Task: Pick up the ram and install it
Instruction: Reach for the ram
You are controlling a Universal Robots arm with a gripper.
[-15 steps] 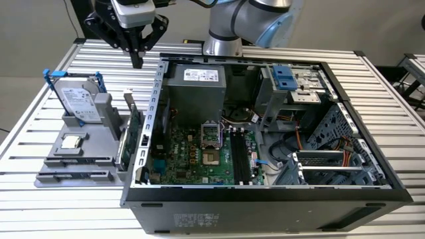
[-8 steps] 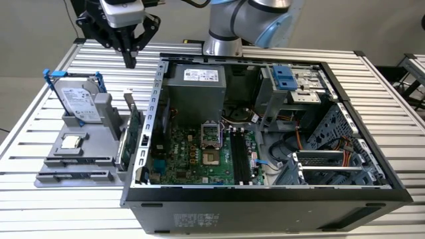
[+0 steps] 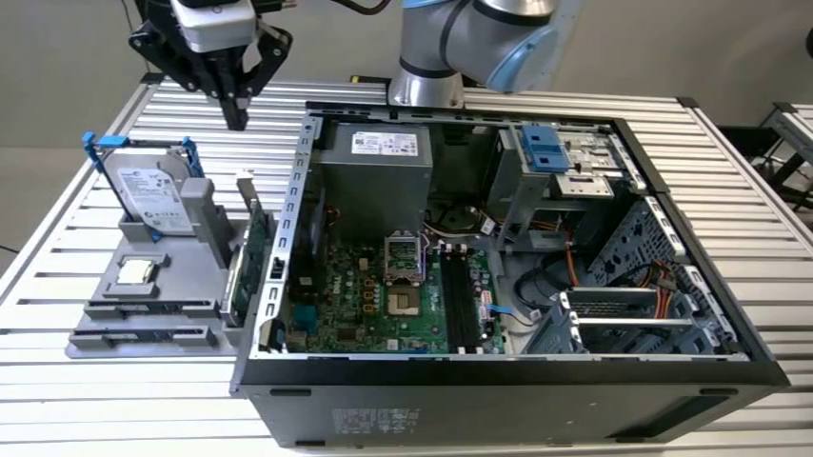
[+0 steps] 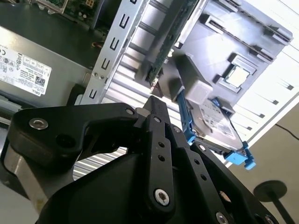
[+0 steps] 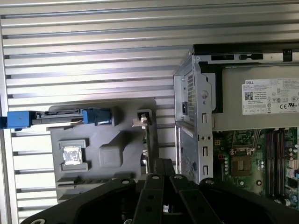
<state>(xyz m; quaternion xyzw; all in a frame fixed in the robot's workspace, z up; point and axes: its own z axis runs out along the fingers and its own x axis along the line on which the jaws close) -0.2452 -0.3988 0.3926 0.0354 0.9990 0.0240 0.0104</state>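
The slatted bench point(image 3: 128, 400) had open room along its near edge and at its far corner on the exterior view's left. An open computer case point(image 3: 508, 400) took up most of the middle and the exterior view's right. Its tall left wall stood just beside a grey tray point(image 3: 190, 290), leaving only a narrow gap between them.

On the tray, a hard drive point(image 3: 150, 195) in a blue frame stood at the far end, with a processor chip point(image 3: 137, 271) lying nearer. A green card point(image 3: 261, 252) with a metal bracket stood upright along the tray's edge next to the case wall. Inside the case, the long black slots point(image 3: 460, 305) on the board looked unfilled.

The end effector point(image 3: 235, 119) hung high over the far end of the tray. In both wrist views point(image 4: 155, 105) point(image 5: 163, 163) it pointed down near the upright card and the case wall. Its fingers were pressed together with nothing between them.

The ram point(image 3: 147, 308), as far as could be told, was the thin dark strip set on edge in a groove at the tray's near end. It was well apart from the end effector, with the hard drive and the chip between them.
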